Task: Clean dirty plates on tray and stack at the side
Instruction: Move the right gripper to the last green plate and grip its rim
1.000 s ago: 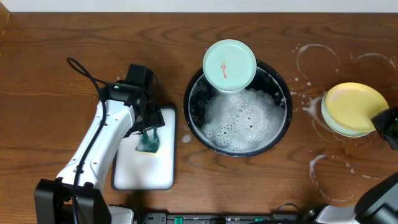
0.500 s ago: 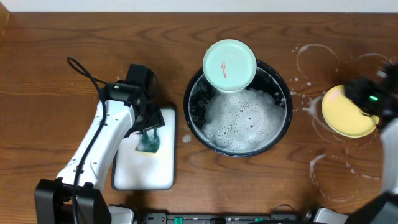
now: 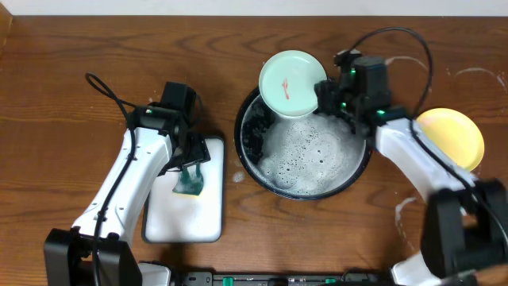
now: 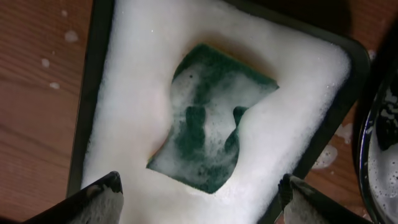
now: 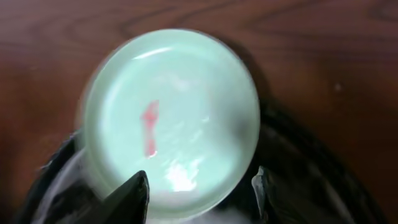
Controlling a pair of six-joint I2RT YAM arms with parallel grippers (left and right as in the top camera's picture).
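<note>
A mint-green plate (image 3: pixel 293 83) with a red smear leans on the far rim of the black basin (image 3: pixel 357 163), which holds white foam. It also shows in the right wrist view (image 5: pixel 171 118). My right gripper (image 3: pixel 327 97) is open beside the plate's right edge, over the basin; in its own view (image 5: pixel 200 190) the fingers straddle the plate's near edge. A yellow plate (image 3: pixel 452 140) lies on the stained wood at the right; any plate under it is hidden. My left gripper (image 3: pixel 190 167) is open and empty above the green sponge (image 4: pixel 211 127).
The white foamy tray (image 3: pixel 163 222) holding the sponge stands left of the basin. Whitish ring stains (image 3: pixel 405 75) mark the wood at the right. The right arm's cable loops over the far right of the table.
My right arm has swung left from the yellow plate at the right edge to the basin, by the mint-green plate. The left arm has not moved.
</note>
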